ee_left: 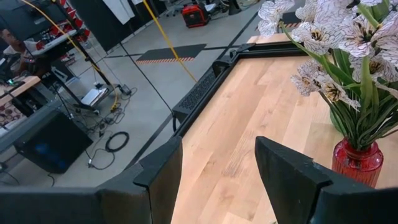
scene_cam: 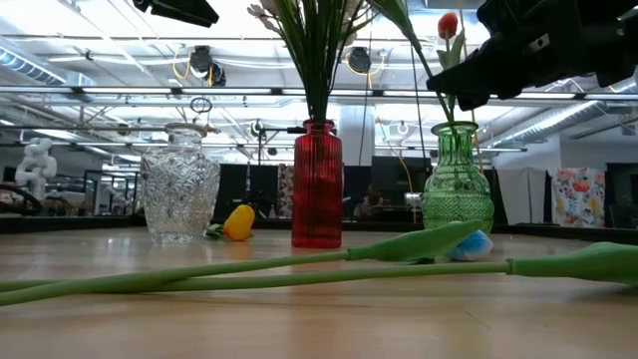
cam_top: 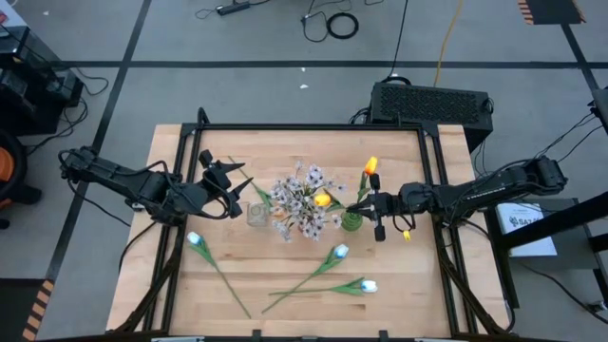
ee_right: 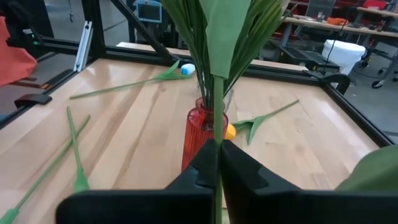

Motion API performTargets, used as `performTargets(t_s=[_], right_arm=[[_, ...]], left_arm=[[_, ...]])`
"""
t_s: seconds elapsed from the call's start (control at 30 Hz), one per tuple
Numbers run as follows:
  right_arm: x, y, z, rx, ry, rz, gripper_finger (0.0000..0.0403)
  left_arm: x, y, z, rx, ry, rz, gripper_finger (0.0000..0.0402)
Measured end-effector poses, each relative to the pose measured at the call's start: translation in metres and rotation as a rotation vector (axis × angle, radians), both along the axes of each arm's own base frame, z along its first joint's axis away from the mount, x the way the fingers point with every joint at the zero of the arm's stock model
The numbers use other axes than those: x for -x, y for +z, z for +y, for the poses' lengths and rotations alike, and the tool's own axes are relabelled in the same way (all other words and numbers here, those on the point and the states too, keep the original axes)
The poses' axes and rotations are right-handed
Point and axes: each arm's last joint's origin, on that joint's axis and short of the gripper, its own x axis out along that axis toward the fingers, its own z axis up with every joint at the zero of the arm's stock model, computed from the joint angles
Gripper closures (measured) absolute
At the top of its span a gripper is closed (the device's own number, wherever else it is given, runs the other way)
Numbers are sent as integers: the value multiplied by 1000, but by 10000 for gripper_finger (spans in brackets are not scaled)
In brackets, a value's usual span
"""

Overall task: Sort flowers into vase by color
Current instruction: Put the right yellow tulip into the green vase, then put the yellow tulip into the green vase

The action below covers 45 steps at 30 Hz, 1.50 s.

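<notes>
My right gripper (cam_top: 365, 202) is shut on the stem of a yellow tulip (cam_top: 370, 167) that stands over the green vase (scene_cam: 457, 189). The red vase (scene_cam: 317, 189) at the table's middle holds pale pink-white blossoms (cam_top: 302, 201). Left of it stands a clear glass vase (scene_cam: 179, 194). A yellow tulip head (scene_cam: 237, 221) lies on the table between those two. Three white-blue tulips (cam_top: 195, 239) (cam_top: 340, 252) (cam_top: 368, 285) lie flat on the near half. My left gripper (ee_left: 217, 152) hovers open left of the clear vase, with nothing between its fingers. My right gripper pinches the yellow tulip's green stem (ee_right: 215, 140) between its two fingers, below the leaves. The fingers come nearly level from the table's right side and lie across the stem. The tulip leans left, its flower above, and its lower stem (scene_cam: 454, 112) reaches down into the green vase's mouth.
A black frame rail (cam_top: 313, 127) runs around the tabletop. A black box (cam_top: 432, 101) sits beyond the far right corner. Long stems (scene_cam: 299, 269) of the lying tulips stretch across the near part of the table.
</notes>
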Motion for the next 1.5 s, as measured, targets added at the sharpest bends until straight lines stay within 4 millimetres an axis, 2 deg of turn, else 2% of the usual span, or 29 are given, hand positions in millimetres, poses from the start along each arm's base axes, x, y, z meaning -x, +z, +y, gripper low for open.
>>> performTargets(t_s=[0.3,0.53,0.9,1.13,1.23,1.5], right_arm=[[2,0,0,-34,-11,11,341],[12,6,-1,-56,-18,24,314],[42,18,-4,-112,-21,41,309],[58,19,-6,-161,-31,78,309],[63,19,-6,-184,-21,88,309],[70,22,-6,-198,-9,71,309]], left_arm=[[0,0,0,7,-14,3,194],[0,0,0,8,-14,2,194],[0,0,0,3,-17,6,194],[0,-5,0,-2,-13,23,194],[1,-14,6,-7,10,80,194],[5,-28,32,129,104,185,194]])
